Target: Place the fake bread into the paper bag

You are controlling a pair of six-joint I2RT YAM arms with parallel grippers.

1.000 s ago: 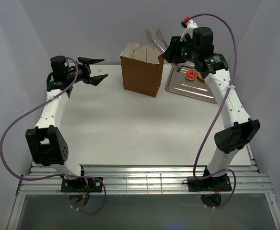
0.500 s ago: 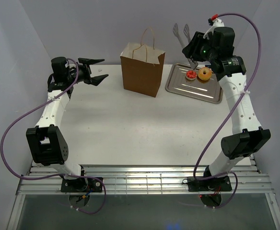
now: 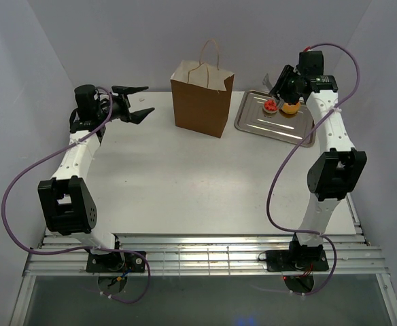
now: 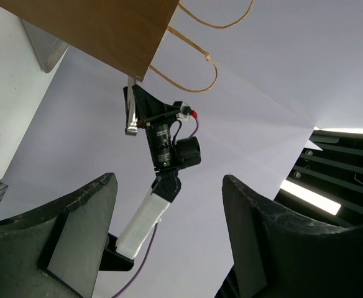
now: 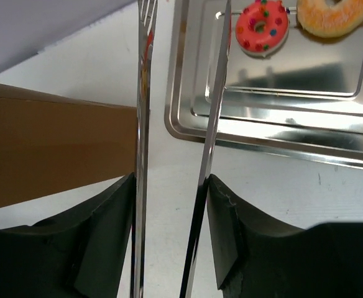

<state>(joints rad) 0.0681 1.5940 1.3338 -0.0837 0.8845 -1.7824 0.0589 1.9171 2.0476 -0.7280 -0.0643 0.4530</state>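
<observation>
The brown paper bag (image 3: 202,102) stands upright at the back middle, and also shows in the right wrist view (image 5: 51,149) and the left wrist view (image 4: 101,31). A red-topped tart (image 3: 271,106) and an orange ring donut (image 3: 291,106) lie on the silver tray (image 3: 270,126). In the right wrist view the tart (image 5: 261,28) and donut (image 5: 329,17) lie to the right of the tongs. My right gripper (image 3: 281,87) (image 5: 172,236) is shut on the metal tongs (image 5: 142,124), whose blades stand apart. My left gripper (image 3: 136,102) (image 4: 169,248) is open and empty, left of the bag. The pale round and the oblong bun are out of view.
The tray's near rim (image 5: 262,139) lies right of the bag with a strip of white table between them. Pale walls close in the back and both sides. The right arm (image 4: 169,146) shows beyond the bag in the left wrist view.
My right arm has swung right from above the bag and come down over the tray, carrying the tongs. The left arm has barely moved.
</observation>
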